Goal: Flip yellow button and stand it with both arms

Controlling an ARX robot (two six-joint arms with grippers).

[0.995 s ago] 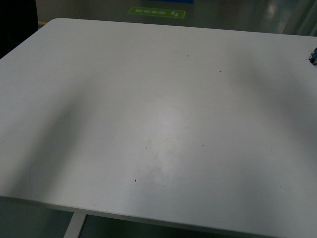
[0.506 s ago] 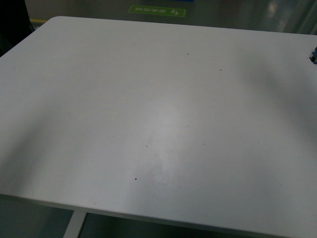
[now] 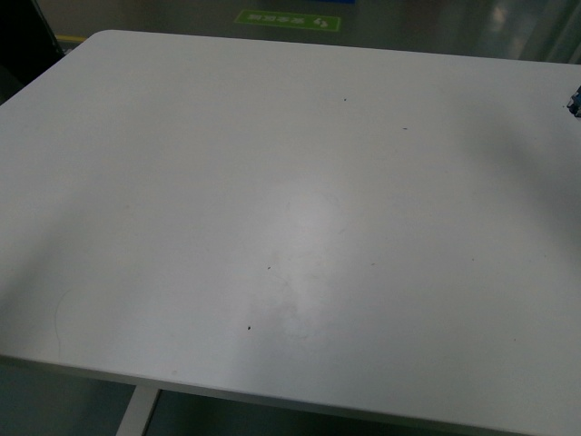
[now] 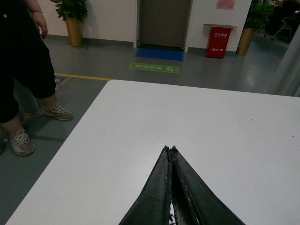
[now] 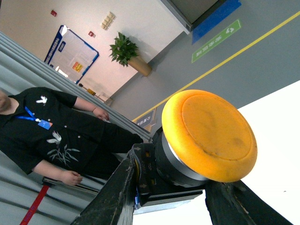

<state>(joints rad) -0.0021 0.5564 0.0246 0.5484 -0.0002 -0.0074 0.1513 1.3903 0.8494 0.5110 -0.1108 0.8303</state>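
In the right wrist view the yellow button (image 5: 209, 133) fills the middle: a round orange-yellow cap on a black collar and a boxy black block. My right gripper (image 5: 180, 190) is shut on the yellow button, one finger against the block and the other under the cap's rim, holding it up off the white table (image 5: 281, 140). In the left wrist view my left gripper (image 4: 169, 150) hangs over the table (image 4: 225, 126) with its two fingers pressed together and nothing between them. The front view shows neither arm and no yellow button.
The front view shows the bare white table (image 3: 290, 200), with a small blue-and-black piece (image 3: 575, 102) at its far right edge. A person in black (image 4: 23, 61) stands on the floor beside the table's left edge. A green floor sign (image 4: 154, 68) lies beyond the far edge.
The front view has tilted slightly, so the table sits a little higher in frame. The broad shadows on the table have faded and shifted outward. Nothing on the table has moved.
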